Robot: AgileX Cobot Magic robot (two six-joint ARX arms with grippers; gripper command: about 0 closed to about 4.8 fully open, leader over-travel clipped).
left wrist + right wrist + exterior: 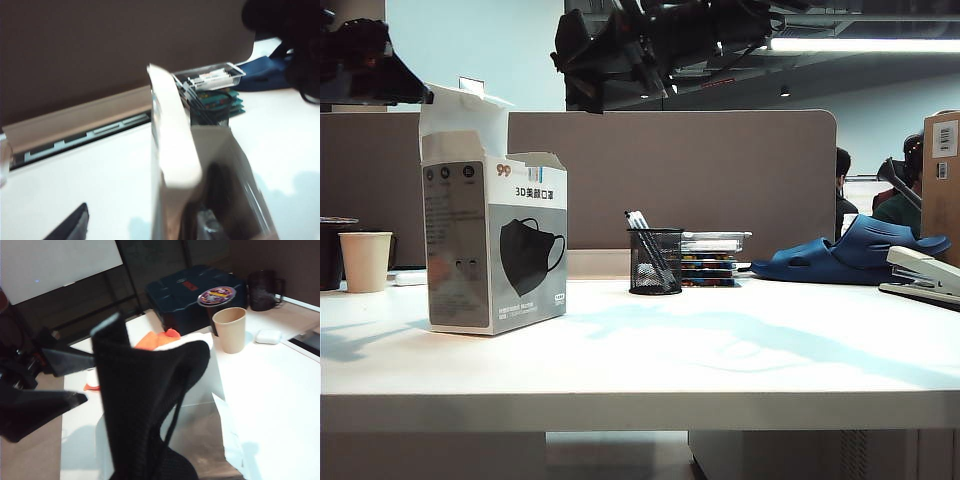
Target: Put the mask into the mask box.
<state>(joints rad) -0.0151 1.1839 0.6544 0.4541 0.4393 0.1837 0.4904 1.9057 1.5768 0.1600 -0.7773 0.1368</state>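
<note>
Exterior view: white table (720,350), grey partition (700,180) behind.

the mask box (495,245) stands left on the table (720,350), pen cup (655,262) to its right, sandal (855,255) farther right.

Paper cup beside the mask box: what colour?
Plain beige paper cup, clearest in the right wrist view.

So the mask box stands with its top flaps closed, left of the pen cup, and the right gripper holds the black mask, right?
Not quite: the mask box has its top flaps open, as the exterior view shows. It does stand left of the pen cup, and the right gripper holds the black mask.
</note>
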